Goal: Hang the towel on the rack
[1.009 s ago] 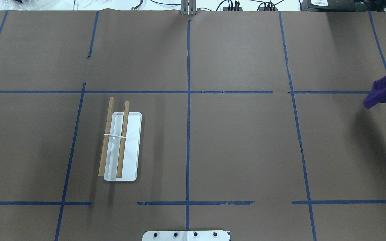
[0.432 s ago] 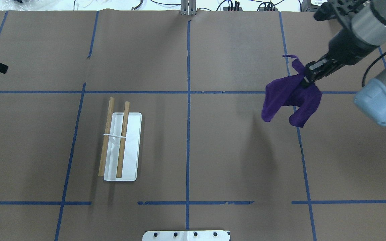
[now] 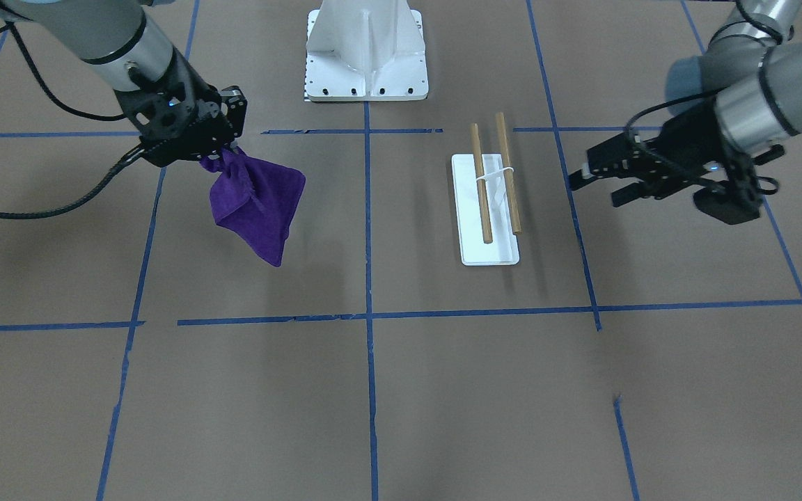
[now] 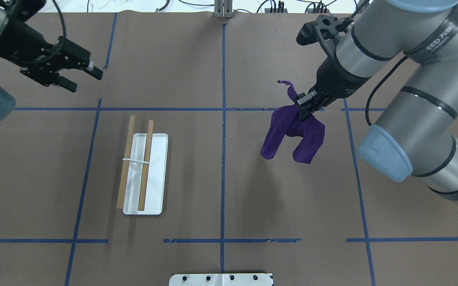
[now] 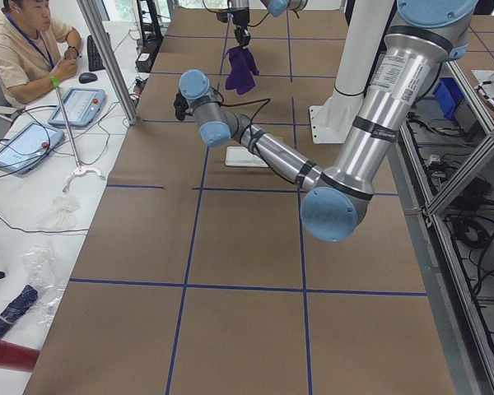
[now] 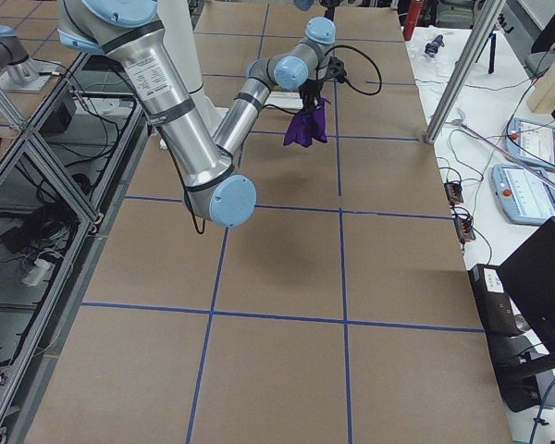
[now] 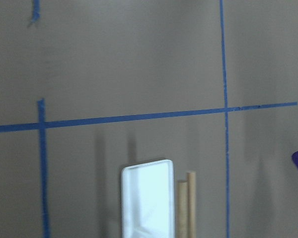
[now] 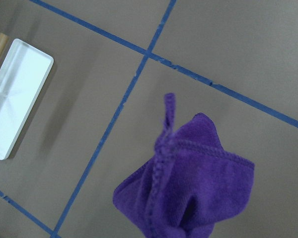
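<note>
The purple towel [image 4: 292, 133] hangs in the air above the table [image 4: 221, 198], over the robot's right half, touching nothing below it. The right fingers [image 4: 303, 104] are clamped on one bunched corner of it, and a thin loop of cloth sticks out past the grip. Below the fingers the cloth sags into two limp lobes. This suggests a light, soft piece with no stiffness of its own, one that will fold wherever it is laid and swing when carried. Its nap looks rough enough that slipping from the pinch seems unlikely. The rack [image 4: 146, 167], two wooden rods joined by a white band over a white base, stands well apart from the towel on the robot's left half. The left fingers [image 4: 66, 84] are spread apart and empty, and they hover beyond the rack's far end without touching it. Held by a single corner, the towel would probably land on a rod as a bundle. A second hold on the hem at a free lower corner would likely let it be spread first. The rack looks light, so cloth dragged across it could shift or tip it.
</note>
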Available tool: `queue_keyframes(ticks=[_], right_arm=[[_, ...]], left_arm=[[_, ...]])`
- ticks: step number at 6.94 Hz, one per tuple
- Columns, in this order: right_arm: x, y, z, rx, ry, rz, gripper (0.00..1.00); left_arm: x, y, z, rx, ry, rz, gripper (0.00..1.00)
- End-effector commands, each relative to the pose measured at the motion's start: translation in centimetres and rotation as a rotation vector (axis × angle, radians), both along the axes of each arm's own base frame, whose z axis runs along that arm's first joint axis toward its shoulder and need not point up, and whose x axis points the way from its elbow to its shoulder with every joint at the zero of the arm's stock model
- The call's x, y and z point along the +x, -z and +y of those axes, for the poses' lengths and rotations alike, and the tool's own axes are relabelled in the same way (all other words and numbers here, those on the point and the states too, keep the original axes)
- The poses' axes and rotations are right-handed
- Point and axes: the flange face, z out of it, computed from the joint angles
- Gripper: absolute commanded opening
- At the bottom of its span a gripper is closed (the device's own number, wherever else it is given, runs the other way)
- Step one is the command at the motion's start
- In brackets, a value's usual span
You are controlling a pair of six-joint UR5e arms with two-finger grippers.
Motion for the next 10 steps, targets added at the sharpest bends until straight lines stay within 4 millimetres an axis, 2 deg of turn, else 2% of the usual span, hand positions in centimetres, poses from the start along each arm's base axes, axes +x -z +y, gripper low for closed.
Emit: queue_keyframes(ticks=[1, 3, 4, 5, 6, 7, 10], right_arm=[[-3.2, 2.7, 2.0, 0.088, -0.004, 0.011, 0.00], [-4.0, 4.5, 2.7, 0.124, -0.004, -0.002, 0.00], [-4.0, 5.0, 2.8, 0.131, -0.004, -0.009, 0.00], [-4.3, 5.3, 3.1, 0.131, -0.003, -0.012, 0.00], [-4.9, 6.2, 3.6, 0.133, -0.004, -0.020, 0.00], [-5.6, 6.7, 4.1, 0.149, -0.008, -0.017, 0.00], [-6.3, 6.9, 4.8, 0.155, 0.002, -0.019, 0.00]], left_arm=[[8.6, 6.8, 3.4, -0.179, 0.067, 0.046, 1.00], [9.7, 11.0, 5.8, -0.305, 0.128, 0.178, 1.00], [10.0, 11.4, 6.1, -0.323, 0.163, 0.210, 1.00], [12.2, 11.5, 7.9, -0.359, 0.120, 0.214, 0.94], [12.7, 11.8, 8.4, -0.518, 0.122, 0.216, 1.00], [13.2, 12.5, 8.6, -0.572, 0.118, 0.219, 0.97], [14.4, 14.7, 7.9, -0.573, 0.109, 0.231, 0.97]])
